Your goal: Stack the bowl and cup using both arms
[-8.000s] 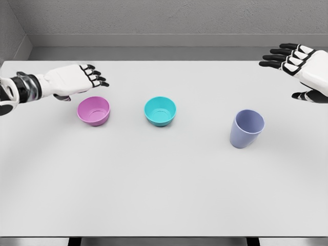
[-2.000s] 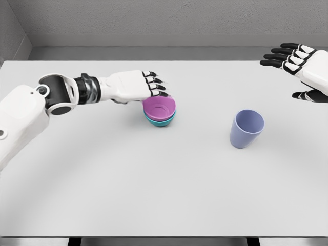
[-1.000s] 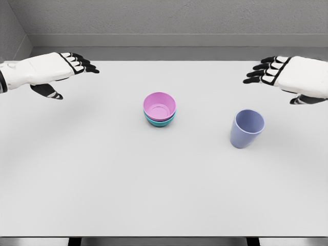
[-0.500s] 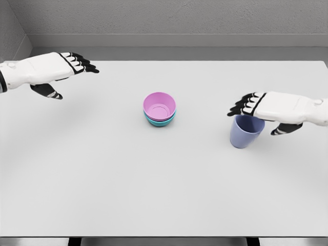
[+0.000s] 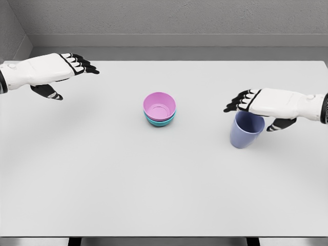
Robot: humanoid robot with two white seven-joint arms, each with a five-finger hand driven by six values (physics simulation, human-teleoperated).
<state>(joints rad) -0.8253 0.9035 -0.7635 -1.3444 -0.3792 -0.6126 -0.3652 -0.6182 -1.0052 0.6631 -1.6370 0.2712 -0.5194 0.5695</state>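
One change: right hand (image 5: 266, 103) slightly farther left over cup (image 5: 246, 130).

text: none readable | labels: none | brands: none | numbers: none | signs: none | bowls, cup, table, hands: all plain, unmarked

- Big white table (image 5: 154, 195). Flat top, fills most of the pic, w/ soft gray shadows on it.
- Front edge of table at the bottom. Dark gap under it, w/ 2 black bits poking out, can't tell what they are.
- Gray wall (image 5: 179, 18) behind, looks rough & bumpy.
- Lighter gray ledge (image 5: 179, 41) runs along the wall's bottom, just behind the table's far edge.
- Another gray wall (image 5: 10, 31) on the left side; the 2 walls meet at the top left corner.
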